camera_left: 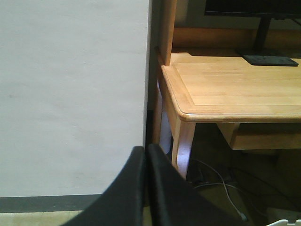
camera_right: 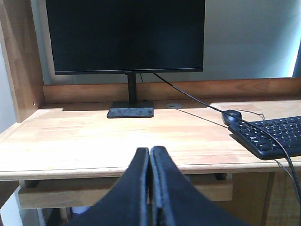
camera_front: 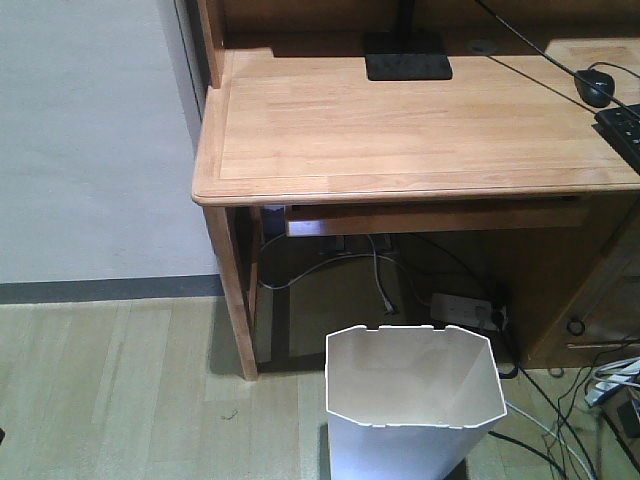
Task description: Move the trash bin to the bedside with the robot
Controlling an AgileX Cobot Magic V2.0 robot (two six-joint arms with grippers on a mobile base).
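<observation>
The trash bin (camera_front: 390, 450) is being shown at the lower centre of the front view, standing ungripped on the floor before the bench (camera_front: 400, 120). The left claw (camera_left: 146, 149) and right claw (camera_right: 149, 150) are being held pressed together, empty. No bed is being shown. Tipping is being risked if the bin is pushed high, or snagging on the floor cables (camera_front: 560, 420) at lower right.

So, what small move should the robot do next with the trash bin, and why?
Probably open the left claw and lower it toward the rim of the trash bin. Both claws are shut and empty, the right claw faces the desk, and the bin stands untouched on the floor; of the wrist views, only the left seems to catch its rim.
</observation>
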